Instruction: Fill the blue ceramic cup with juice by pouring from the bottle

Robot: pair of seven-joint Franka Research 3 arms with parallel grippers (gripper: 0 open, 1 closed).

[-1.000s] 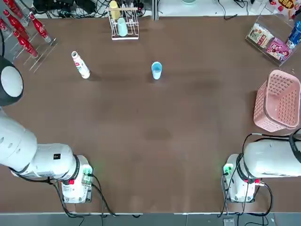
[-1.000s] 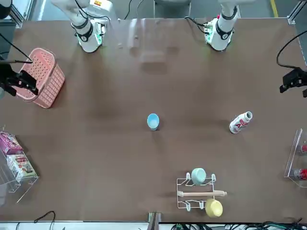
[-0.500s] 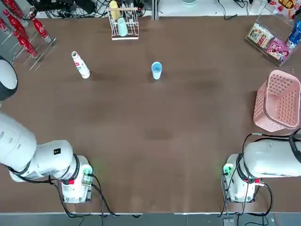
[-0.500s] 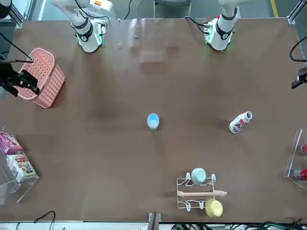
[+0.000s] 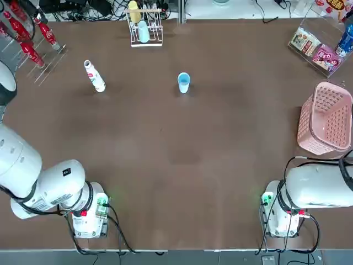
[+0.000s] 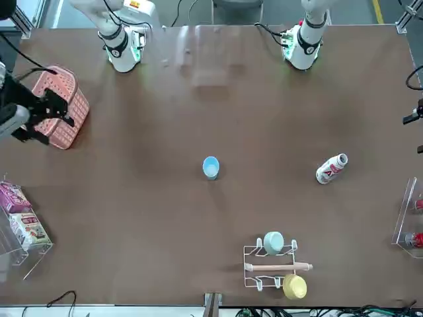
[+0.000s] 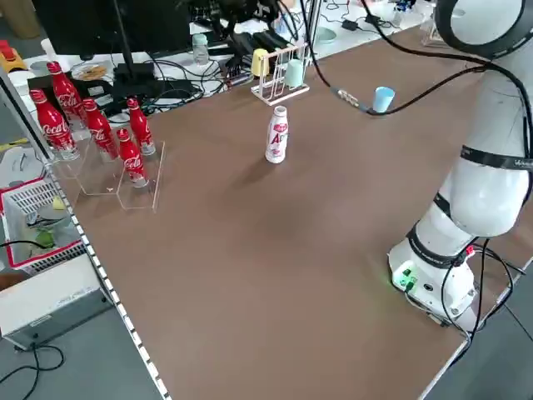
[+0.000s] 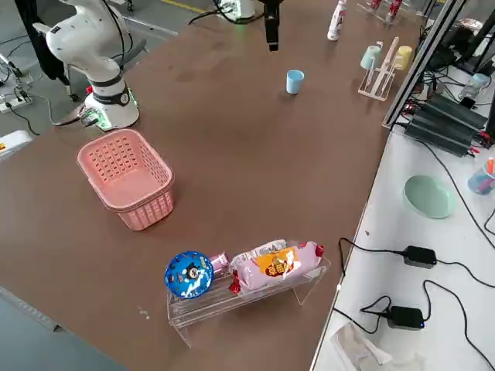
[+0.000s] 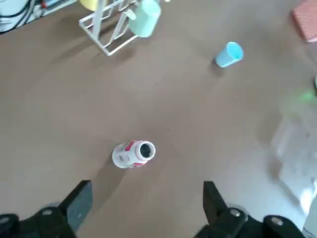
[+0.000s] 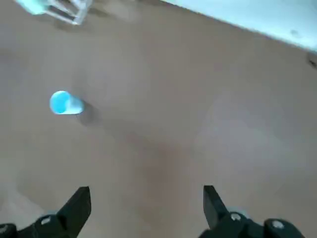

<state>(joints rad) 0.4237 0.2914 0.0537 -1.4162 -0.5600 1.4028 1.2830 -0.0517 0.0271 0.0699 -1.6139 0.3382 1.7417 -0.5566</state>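
Note:
The blue ceramic cup (image 5: pixel 183 82) stands upright on the brown table, a little behind its middle, and shows in the front view too (image 6: pixel 211 167). The bottle (image 5: pixel 95 75), white with a red-marked label and open white neck, stands to the cup's left, toward the back-left. My left gripper (image 9: pixel 146 203) hangs open high above the table's left side, with the bottle (image 9: pixel 133 153) below and just ahead of its fingers. My right gripper (image 10: pixel 146 206) is open too, raised over the right side near the pink basket, with the cup (image 10: pixel 64 104) far ahead of it. Neither gripper holds anything.
A wire rack (image 5: pixel 144 27) with a mint cup and a yellow cup stands at the back edge. Red cola bottles (image 5: pixel 30 36) fill a clear stand at the back-left corner. A pink basket (image 5: pixel 325 118) lies at the right edge, with a snack tray (image 5: pixel 317 49) behind it.
The left arm has swung farther out toward the table's left edge. The right gripper has shifted slightly over the pink basket. Cup and bottle have not moved.

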